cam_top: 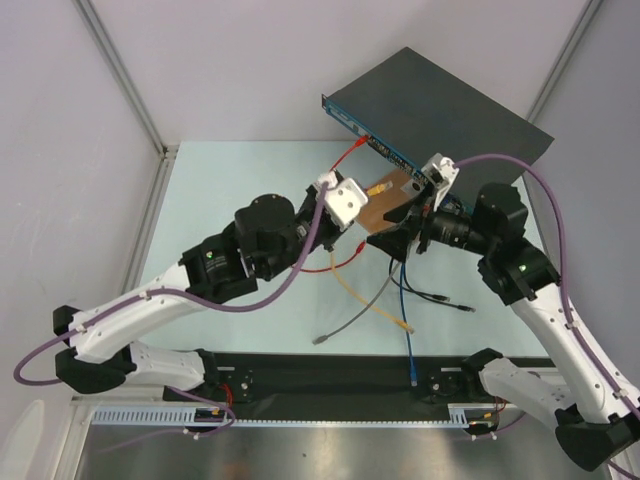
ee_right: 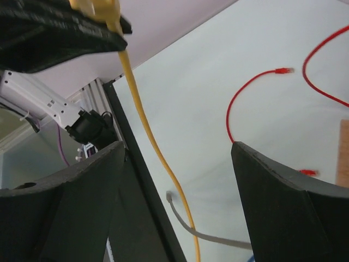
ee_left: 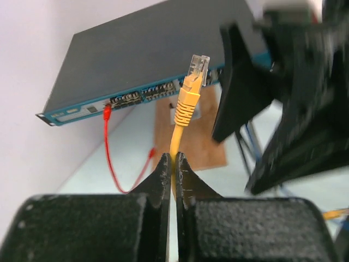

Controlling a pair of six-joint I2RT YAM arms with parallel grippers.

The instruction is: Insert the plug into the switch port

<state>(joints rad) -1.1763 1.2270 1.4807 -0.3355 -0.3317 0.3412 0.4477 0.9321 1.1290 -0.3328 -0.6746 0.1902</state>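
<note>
One plug (ee_left: pixel 195 73) upright above L tool (ee_left: pixel 173 159), cable (ee_left: pixel 175 141) pinched; switch (ee_left: pixel 147 54) beyond.

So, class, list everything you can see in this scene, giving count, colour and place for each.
switch: one, black with blue front, table's far right
board: one, brown, before the switch
yellow cable: one, yellow, plug end raised toward the switch
red cable: at least one, red, plugged into the switch
grey cable: one, grey, loose near front
blue cable: one, blue, loose near front
black cable: one, black, beside the blue
table: one, pale blue-green
left end effector: one, black, shut on yellow cable
right end effector: one, black, open, empty
</note>
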